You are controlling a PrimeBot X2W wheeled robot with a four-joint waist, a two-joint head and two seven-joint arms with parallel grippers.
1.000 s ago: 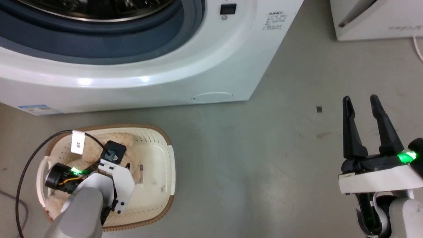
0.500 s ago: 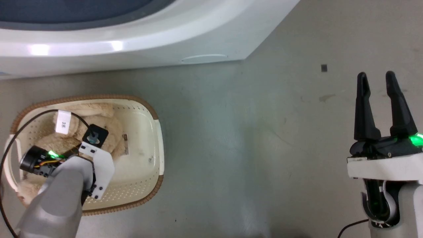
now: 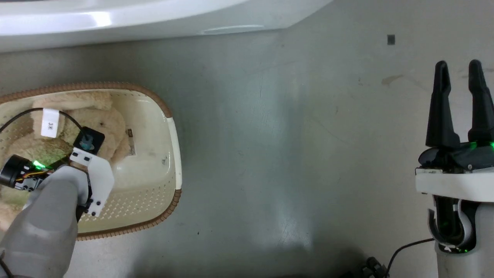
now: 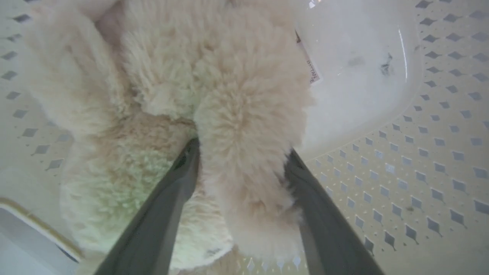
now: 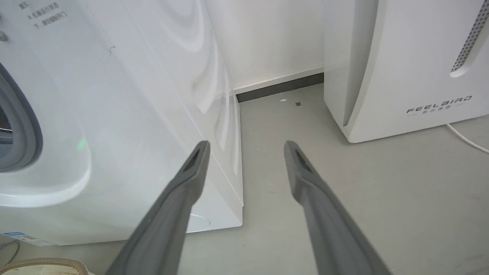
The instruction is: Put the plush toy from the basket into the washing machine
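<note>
Head camera has dipped, the things unmoved: glossy white front-loading washing machine (image 3: 115, 19) now a strip at the top edge | left gripper (image 4: 242, 147) fingers apart, straddling a limb of the fluffy cream-beige plush toy (image 4: 229, 76), in the left end of the perforated cream plastic basket (image 3: 175, 154) with a brown wicker-look rim | closing looks next; the pile should squash | right gripper (image 3: 458, 63) spread, empty, above the grey floor (image 3: 270, 154)

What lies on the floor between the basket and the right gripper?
Nothing: the head view shows bare, faintly stained floor between the basket and the right gripper.
</note>
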